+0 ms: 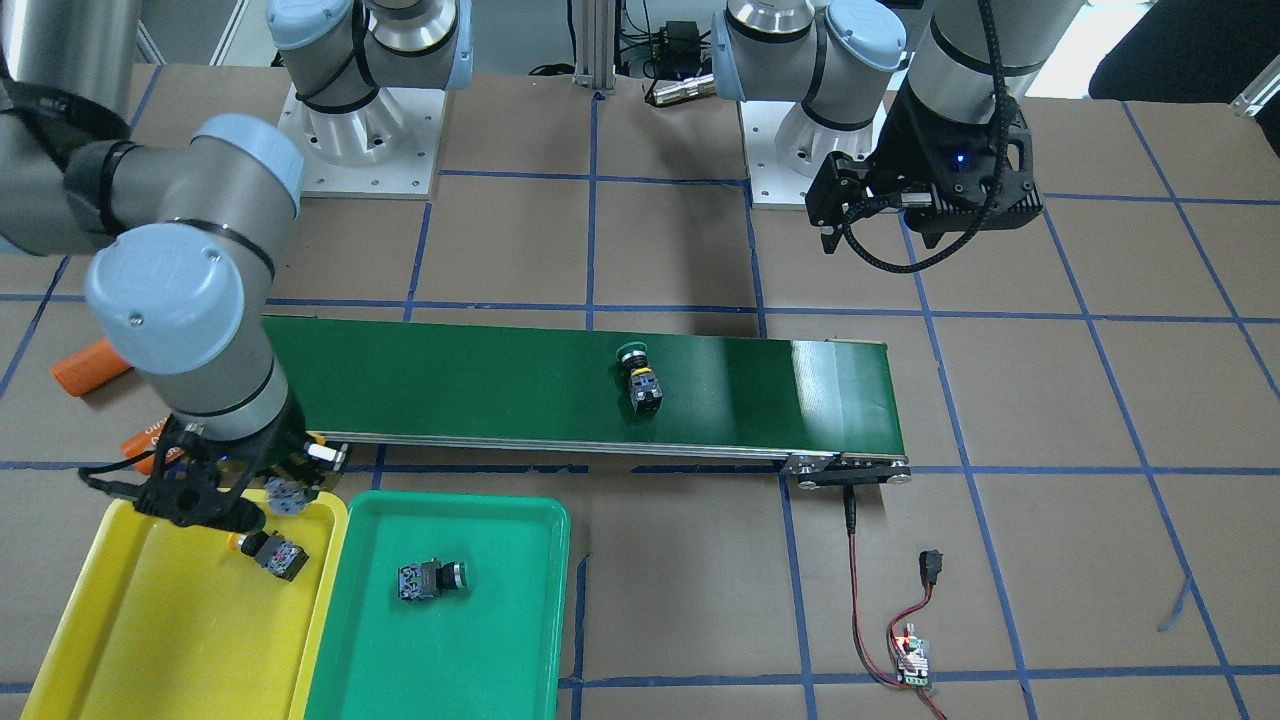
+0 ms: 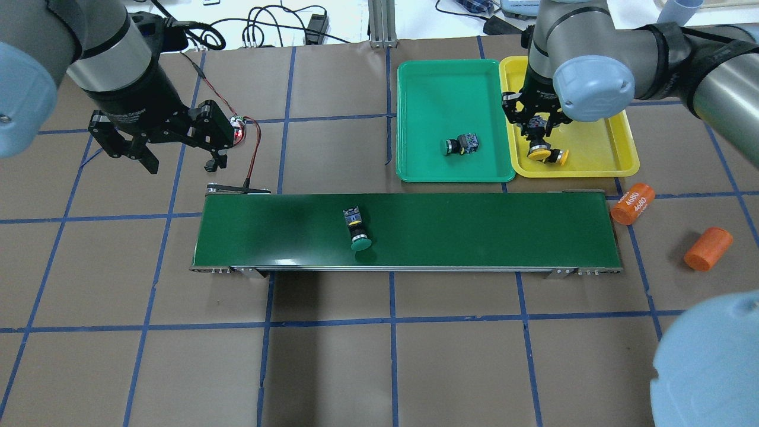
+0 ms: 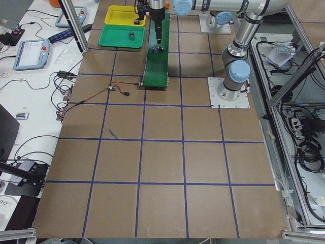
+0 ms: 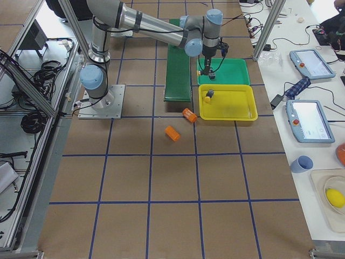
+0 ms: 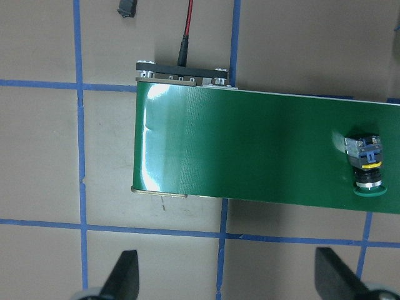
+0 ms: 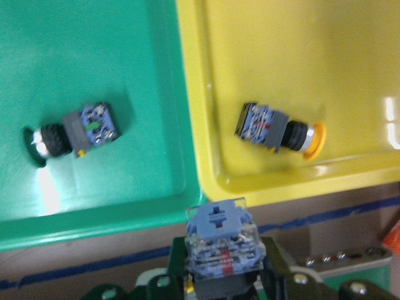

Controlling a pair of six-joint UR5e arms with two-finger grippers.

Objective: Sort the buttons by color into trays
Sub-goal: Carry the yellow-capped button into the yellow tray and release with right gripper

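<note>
The right gripper (image 2: 536,131) jaws clamp a yellow-capped button (image 6: 220,237) over the 8 o'clock edge of the yellow tray (image 2: 599,148), seen overhead. Light, rigid, slick plastic, it likely holds best by its black body. The left gripper (image 5: 228,278) jaws stand apart; a green-capped button (image 2: 356,228) lies on the conveyor belt (image 2: 474,231).

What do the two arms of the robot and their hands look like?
The left arm and the right arm are silver-grey tubes with round pale blue joint caps and thin black bands. The left hand and the right hand are black and two-fingered. A ribbed black cable loops beside the left hand; a small blue light glows on its housing.
</note>
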